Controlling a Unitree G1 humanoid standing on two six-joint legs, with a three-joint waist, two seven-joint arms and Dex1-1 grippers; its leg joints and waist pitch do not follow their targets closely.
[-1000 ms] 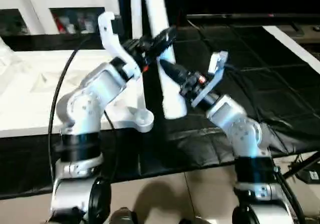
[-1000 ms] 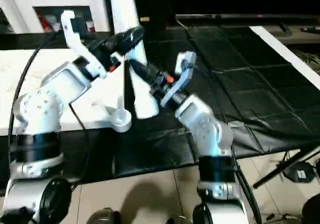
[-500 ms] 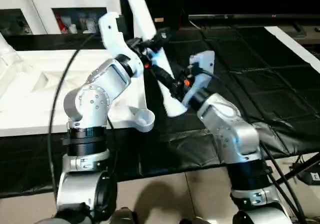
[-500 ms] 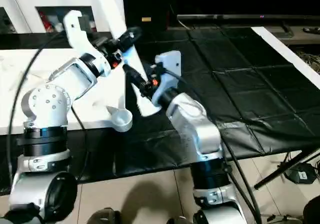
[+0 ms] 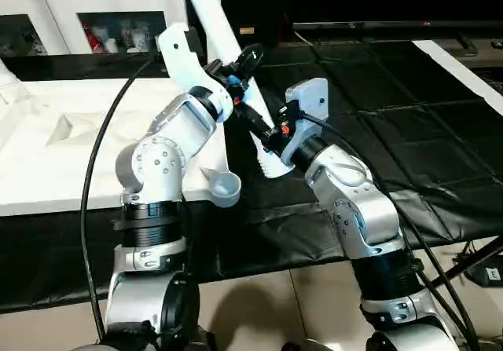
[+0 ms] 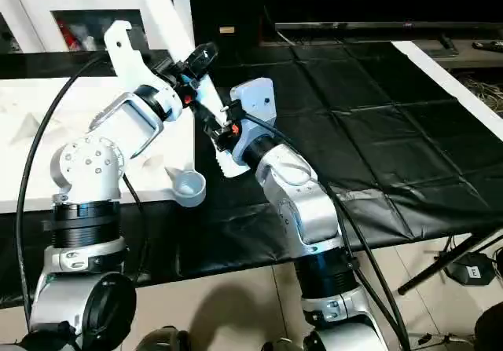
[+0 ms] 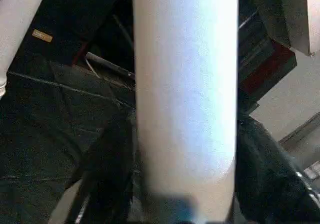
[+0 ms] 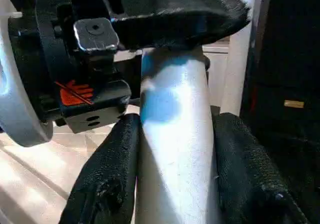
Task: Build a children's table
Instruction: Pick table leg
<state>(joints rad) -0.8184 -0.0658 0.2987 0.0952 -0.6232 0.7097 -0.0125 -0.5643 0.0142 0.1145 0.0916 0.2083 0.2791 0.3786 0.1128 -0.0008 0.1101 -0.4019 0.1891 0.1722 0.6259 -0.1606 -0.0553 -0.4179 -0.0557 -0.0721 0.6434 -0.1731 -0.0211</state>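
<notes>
The white table top lies underside up at the left, its near corner socket facing up. One white tube leg leans with its top toward the left and its lower end held above the black cloth just right of that socket. My left gripper is shut on the leg near its middle. My right gripper is shut on it just below. In the left wrist view the leg runs between both black fingers. The right wrist view shows the leg squeezed between its fingers.
A black cloth covers the work surface to the right. A white glass-door cabinet stands behind the table top. A white board runs along the far right. Cables and a stand lie on the tiled floor.
The leg has tipped from nearly upright to leaning, top to the left. My right arm has swung in leftward along it, and the leg's lower end has stayed about where it was.
</notes>
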